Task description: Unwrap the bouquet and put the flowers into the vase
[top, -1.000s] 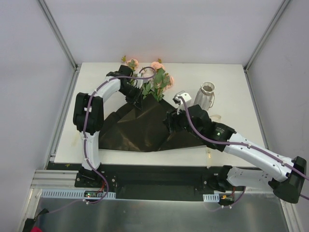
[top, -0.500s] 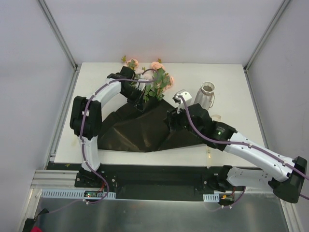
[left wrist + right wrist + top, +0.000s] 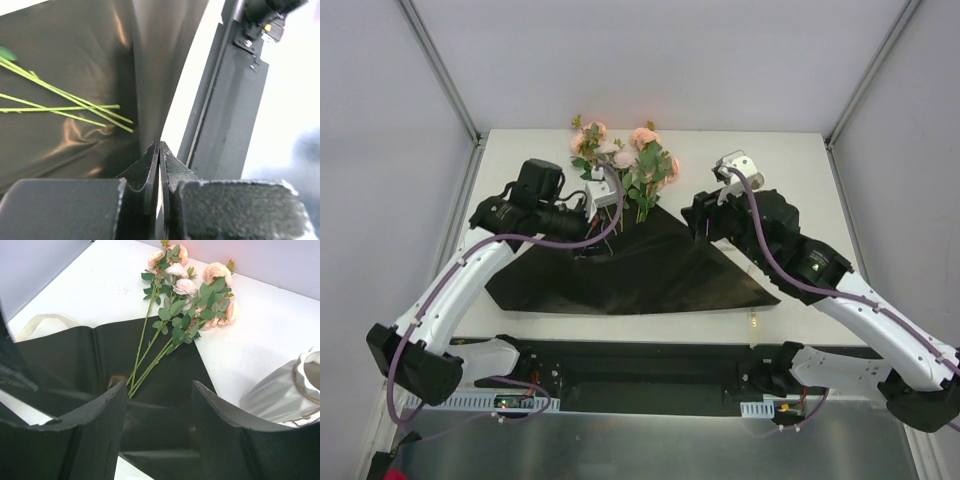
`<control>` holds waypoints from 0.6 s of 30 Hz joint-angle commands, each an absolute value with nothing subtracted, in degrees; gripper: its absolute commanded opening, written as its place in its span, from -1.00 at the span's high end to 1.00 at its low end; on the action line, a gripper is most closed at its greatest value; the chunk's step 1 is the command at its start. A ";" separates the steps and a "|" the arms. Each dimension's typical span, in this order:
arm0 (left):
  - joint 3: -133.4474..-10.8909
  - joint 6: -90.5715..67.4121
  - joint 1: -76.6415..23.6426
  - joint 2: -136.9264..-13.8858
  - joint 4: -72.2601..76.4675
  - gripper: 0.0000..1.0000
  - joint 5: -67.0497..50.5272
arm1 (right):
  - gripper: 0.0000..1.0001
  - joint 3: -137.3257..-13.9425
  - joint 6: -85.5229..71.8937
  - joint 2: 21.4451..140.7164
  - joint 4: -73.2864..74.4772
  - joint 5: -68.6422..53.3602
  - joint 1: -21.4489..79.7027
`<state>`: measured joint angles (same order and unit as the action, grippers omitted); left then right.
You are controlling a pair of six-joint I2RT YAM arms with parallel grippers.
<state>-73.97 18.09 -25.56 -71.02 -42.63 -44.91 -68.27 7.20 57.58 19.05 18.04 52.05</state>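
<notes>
The bouquet is undone. The black paper (image 3: 640, 270) lies spread on the table, and the flowers (image 3: 625, 165) lie across its far edge with blooms towards the back wall. In the left wrist view the thin green stems (image 3: 65, 97) rest on the glossy paper (image 3: 60, 50). My left gripper (image 3: 584, 247) (image 3: 160, 145) is shut, and a raised fold of the paper runs into its tip. My right gripper (image 3: 698, 218) (image 3: 159, 385) hangs open over the paper (image 3: 65, 355), short of the stems. The flowers (image 3: 185, 287) lie beyond it. The vase (image 3: 282, 395) stands upright at its right, hidden in the top view.
A cream ribbon (image 3: 42, 320) lies loose on the white table (image 3: 790, 180) beside the paper's far-left corner. Grey walls and aluminium posts (image 3: 445, 75) close in the table on three sides. A black base rail (image 3: 640, 360) runs along the near edge.
The crumpled paper is now spread flat. My left arm has swung round to the paper's middle and its jaws have closed. My right arm has drawn back towards the rear right, covering the vase.
</notes>
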 commanded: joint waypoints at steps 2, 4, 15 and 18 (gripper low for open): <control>-66.19 24.34 -26.19 -64.79 -52.02 1.00 -53.16 | -0.14 -71.72 7.30 59.67 21.88 16.97 51.07; -64.60 26.27 -27.07 -62.41 -56.49 1.00 -55.18 | -0.13 -72.07 6.33 61.08 22.23 15.74 51.06; -67.06 44.02 -32.60 -49.75 -70.31 0.60 -69.42 | -0.07 -64.34 0.35 70.74 20.47 11.76 58.77; -66.54 44.30 -32.78 -47.47 -70.40 -0.07 -71.01 | -0.05 -61.71 -1.48 71.72 20.66 11.52 62.47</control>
<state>-65.54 38.15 -32.10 -49.65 -66.43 -63.40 -64.45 2.07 70.57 21.23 12.51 57.60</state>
